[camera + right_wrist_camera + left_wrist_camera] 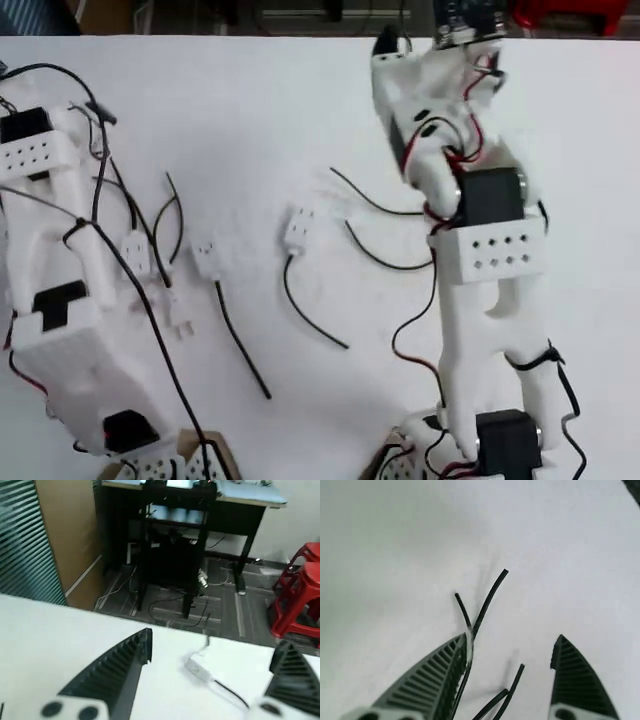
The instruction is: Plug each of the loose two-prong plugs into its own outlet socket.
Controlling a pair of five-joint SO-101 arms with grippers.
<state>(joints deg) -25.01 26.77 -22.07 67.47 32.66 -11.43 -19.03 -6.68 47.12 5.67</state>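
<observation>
Several small white plug and socket pieces lie on the white table: one (135, 250) beside the left arm (60, 300), one (205, 258) a little to its right, one (298, 228) near the middle, and a smaller piece (180, 312) below them. Each trails a thin black wire (240, 345). My left gripper (512, 637) is open just above the table, with two crossing black wire ends (480, 610) between its fingers. My right gripper (217, 640) is open and empty at the table's far edge, where a white plug (197, 669) on a black wire lies.
The right arm (490, 250) stretches up the right side of the table to the far edge. Loose black wires (380, 255) curl beside it. Beyond the far edge stand a dark desk (190, 555) and red stools (300, 595).
</observation>
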